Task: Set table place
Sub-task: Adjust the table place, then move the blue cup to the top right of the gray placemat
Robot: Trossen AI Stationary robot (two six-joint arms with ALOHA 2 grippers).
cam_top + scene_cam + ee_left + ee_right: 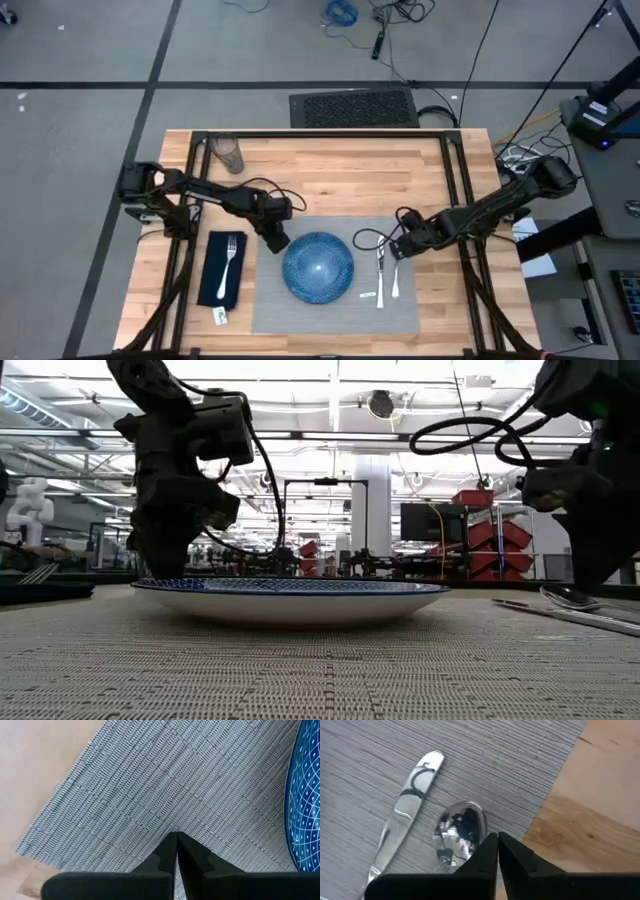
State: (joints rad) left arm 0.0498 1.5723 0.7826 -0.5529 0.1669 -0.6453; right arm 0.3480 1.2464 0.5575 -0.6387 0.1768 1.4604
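A grey woven placemat (335, 300) lies on the wooden table (330, 185). On it rests a blue speckled plate (318, 267), with a knife (405, 815) and a spoon (461, 831) lying flat to its right. Left of the mat, a fork (232, 258) lies on a navy napkin (215, 285). A clear glass (228, 153) stands at the far left. My left gripper (176, 837) is shut, low over the mat's far left part beside the plate. My right gripper (497, 837) is shut, at the spoon's bowl. My left gripper points down at the placemat's bare weave (175, 822) with shut fingers; I cannot tell whether the tips touch it. My right gripper comes slanting down from the table's right, its shut tips right beside the rim of the spoon's bowl (479, 827); whether they touch cannot be told.
The black metal frame (320, 134) runs along the table's far edge and down both sides. A small white tag (221, 316) lies near the napkin's near end, another (367, 295) on the mat by the knife. Bare wood lies between the glass and the mat.
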